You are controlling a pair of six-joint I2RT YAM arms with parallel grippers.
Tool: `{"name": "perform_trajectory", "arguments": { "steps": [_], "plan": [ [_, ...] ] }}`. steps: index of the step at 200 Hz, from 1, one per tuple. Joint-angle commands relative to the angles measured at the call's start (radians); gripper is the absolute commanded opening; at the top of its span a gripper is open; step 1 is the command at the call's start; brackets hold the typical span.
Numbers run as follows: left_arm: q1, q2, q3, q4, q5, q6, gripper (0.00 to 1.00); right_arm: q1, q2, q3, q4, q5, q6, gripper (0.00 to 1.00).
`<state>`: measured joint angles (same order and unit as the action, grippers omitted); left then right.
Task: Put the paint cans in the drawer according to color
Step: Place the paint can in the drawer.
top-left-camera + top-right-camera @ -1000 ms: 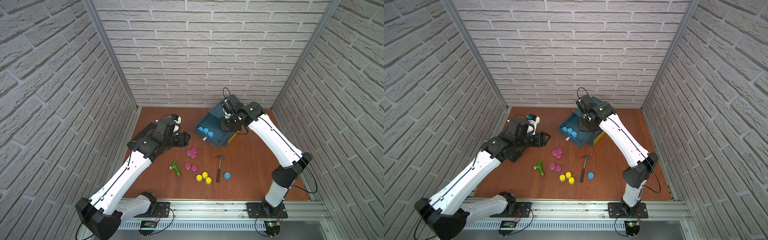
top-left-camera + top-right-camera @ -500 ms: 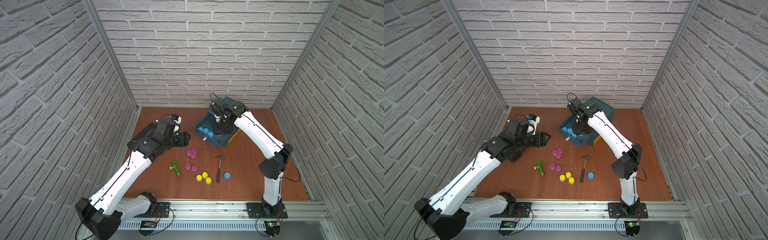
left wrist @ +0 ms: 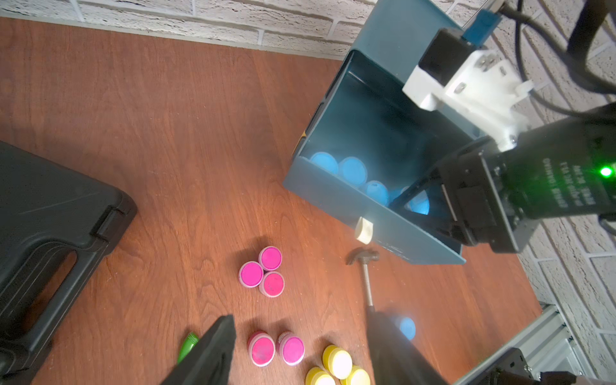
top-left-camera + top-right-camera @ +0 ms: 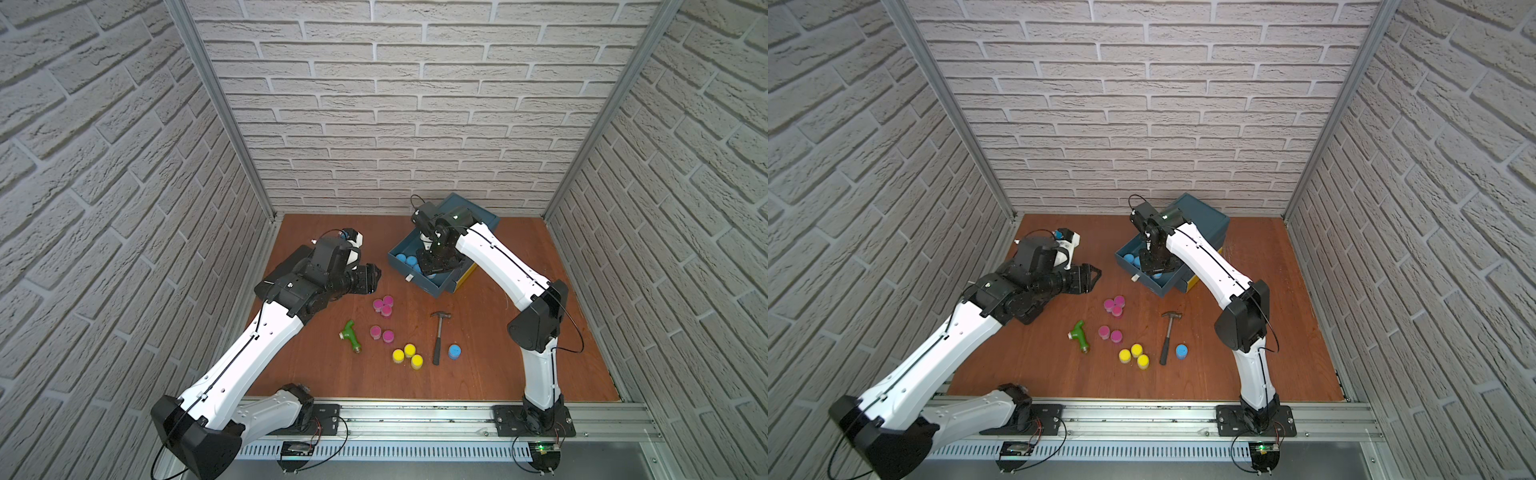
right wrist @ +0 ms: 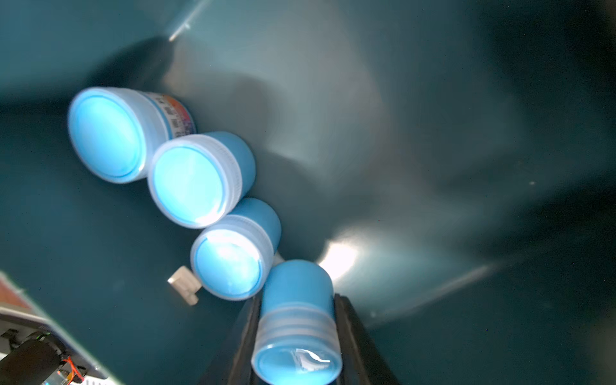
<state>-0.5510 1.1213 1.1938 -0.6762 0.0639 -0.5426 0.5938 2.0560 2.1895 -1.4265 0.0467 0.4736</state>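
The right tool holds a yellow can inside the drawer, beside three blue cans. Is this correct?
No: the right wrist view shows the can in the right tool is blue, not yellow. It is inside the drawer, beside three blue cans.

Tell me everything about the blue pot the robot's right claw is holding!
The held blue pot is a small round tub, plastic-looking, with a blue body and a ribbed, cloudy cap. The right gripper is shut on it, a black finger on each side near the cap. It is inside the teal drawer, beside three other blue pots. Whether it touches the floor or its neighbour isn't clear.
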Motion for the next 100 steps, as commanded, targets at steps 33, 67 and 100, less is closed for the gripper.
{"name": "perform_trajectory", "arguments": {
  "steps": [33,67,100],
  "plan": [
    [-0.007,-0.010,0.030,0.026,-0.009,0.008,0.68,0.004,-0.005,-0.028,0.026,-0.026,-0.010,0.44],
    [-0.008,-0.011,0.030,0.027,-0.007,0.007,0.68,0.002,-0.011,-0.028,0.027,-0.027,-0.008,0.54],
    [-0.009,-0.010,0.030,0.028,-0.009,0.007,0.68,0.000,-0.028,-0.022,0.029,-0.019,0.000,0.55]
  ]
}}
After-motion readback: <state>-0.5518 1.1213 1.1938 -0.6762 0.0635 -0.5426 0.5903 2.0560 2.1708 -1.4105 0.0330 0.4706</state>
